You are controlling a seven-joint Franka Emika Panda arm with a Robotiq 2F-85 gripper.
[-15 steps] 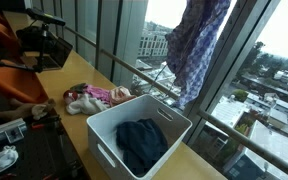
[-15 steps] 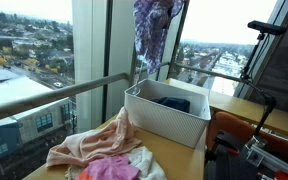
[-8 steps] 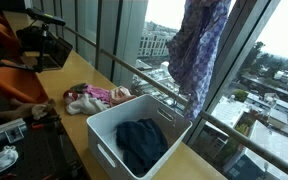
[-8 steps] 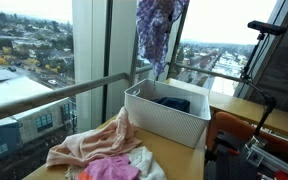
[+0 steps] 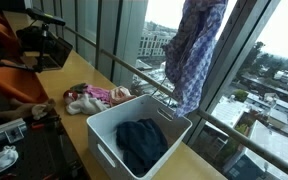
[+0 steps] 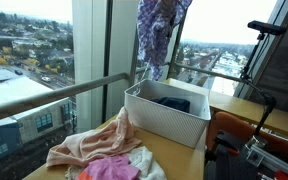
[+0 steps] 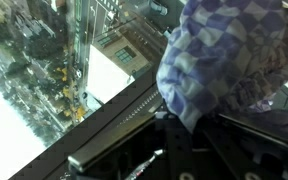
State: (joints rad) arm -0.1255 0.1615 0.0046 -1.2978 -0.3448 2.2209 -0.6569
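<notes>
A purple-and-white checked cloth (image 5: 192, 55) is hanging high in front of the window, its top running out past the upper edge of both exterior views and its lower end dangling over the far rim of a white bin (image 5: 104, 135), not touching it as far as I can see. The bin is sitting on the wooden tabletop (image 5: 79, 70) with a dark blue garment (image 5: 141, 142) lying crumpled inside. In the wrist view the cloth (image 7: 234, 60) is bunching up close to the camera, against the dark hardware of the end effector (image 7: 194, 150). The fingers are nearly closed, gripping the cloth. A pile of pink clothes (image 5: 94, 97) is lying on the tabletop well apart from the hanging cloth, with a peach cloth (image 6: 84, 145) spreading beside it.
</notes>
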